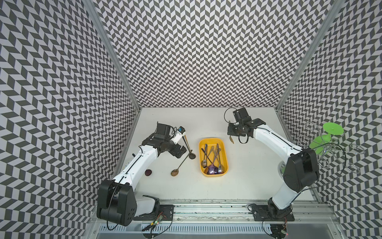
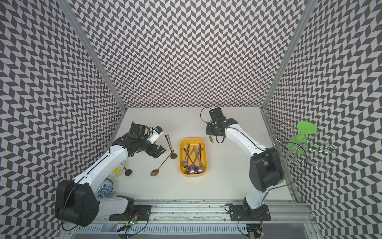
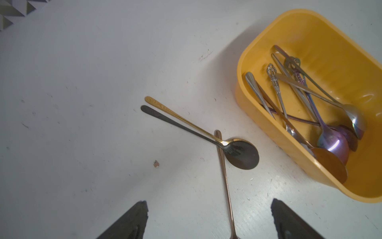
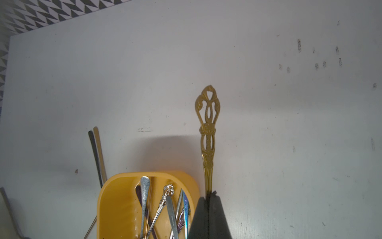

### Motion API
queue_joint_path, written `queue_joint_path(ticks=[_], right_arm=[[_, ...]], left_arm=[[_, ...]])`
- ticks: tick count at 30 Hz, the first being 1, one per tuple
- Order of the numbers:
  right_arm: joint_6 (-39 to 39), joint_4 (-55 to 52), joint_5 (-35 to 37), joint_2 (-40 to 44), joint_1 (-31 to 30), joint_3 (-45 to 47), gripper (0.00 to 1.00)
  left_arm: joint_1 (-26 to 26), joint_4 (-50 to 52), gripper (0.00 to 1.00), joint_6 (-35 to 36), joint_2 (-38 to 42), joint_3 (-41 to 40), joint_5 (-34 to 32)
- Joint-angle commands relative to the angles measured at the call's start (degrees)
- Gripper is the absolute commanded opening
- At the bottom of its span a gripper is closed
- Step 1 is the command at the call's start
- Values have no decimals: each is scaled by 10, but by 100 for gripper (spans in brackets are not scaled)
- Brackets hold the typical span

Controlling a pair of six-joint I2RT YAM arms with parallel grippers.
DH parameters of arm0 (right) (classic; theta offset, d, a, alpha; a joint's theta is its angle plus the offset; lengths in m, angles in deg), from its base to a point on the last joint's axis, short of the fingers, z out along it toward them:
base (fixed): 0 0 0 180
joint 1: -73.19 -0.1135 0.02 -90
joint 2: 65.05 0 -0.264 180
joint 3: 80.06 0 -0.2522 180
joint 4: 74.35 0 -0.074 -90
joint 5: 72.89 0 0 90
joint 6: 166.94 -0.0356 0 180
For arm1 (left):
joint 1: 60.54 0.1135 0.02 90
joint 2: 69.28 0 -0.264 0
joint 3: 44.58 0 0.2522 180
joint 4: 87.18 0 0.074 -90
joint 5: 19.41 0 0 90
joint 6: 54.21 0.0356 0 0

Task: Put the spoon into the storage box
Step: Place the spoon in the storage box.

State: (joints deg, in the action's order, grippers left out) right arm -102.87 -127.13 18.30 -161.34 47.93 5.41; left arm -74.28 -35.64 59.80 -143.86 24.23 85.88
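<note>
Spoon (image 4: 208, 124) clamped by its lower handle in your right pincer (image 4: 208, 193), whose jaws are closed on it, so the ornate end juts forward; it hangs just outside the box (image 1: 226, 157), not yet over it. Your left pincer (image 3: 209, 202) gapes wide and empty above loose spoons (image 3: 241, 154) on the worktop (image 3: 82, 103), likely readied for the next pick.

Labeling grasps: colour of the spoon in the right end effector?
The spoon is gold; clearest in the right wrist view.
</note>
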Motion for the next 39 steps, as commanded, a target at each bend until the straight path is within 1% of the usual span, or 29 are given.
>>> queue_joint_path(ticks=[1,5,10,15,20,22,23,25,27,31,34,39], right_arm=[[-26,0,-9,44,-18,19,0],[-48,-5,-12,72,-46,37,0],[-74,-13,-8,98,-84,54,0],[-96,-13,-3,111,-125,73,0],[-114,-7,-4,123,-146,91,1],[-120,3,-3,130,-148,100,7],[-122,5,-4,132,-148,103,12],[-124,6,-6,136,-149,106,26],[-112,5,7,140,-148,99,33],[-94,-16,59,156,-148,75,43],[-73,-19,94,177,-139,69,47],[-33,-4,149,232,-122,87,58]], left_arm=[[-6,17,98,28,4,-18,-39],[-15,14,98,31,3,-36,-63],[-17,12,97,31,3,-58,-76],[-21,7,96,32,9,-78,-72],[-30,3,94,30,5,-89,-70],[-33,-6,94,32,1,-98,-72],[-35,-8,93,32,-1,-99,-74],[-40,-8,92,29,-9,-100,-77],[-40,-12,91,30,-14,-105,-76],[-49,-18,87,30,-26,-113,-77],[-52,-20,84,32,-33,-118,-77],[-59,-15,71,26,-56,-112,-73]])
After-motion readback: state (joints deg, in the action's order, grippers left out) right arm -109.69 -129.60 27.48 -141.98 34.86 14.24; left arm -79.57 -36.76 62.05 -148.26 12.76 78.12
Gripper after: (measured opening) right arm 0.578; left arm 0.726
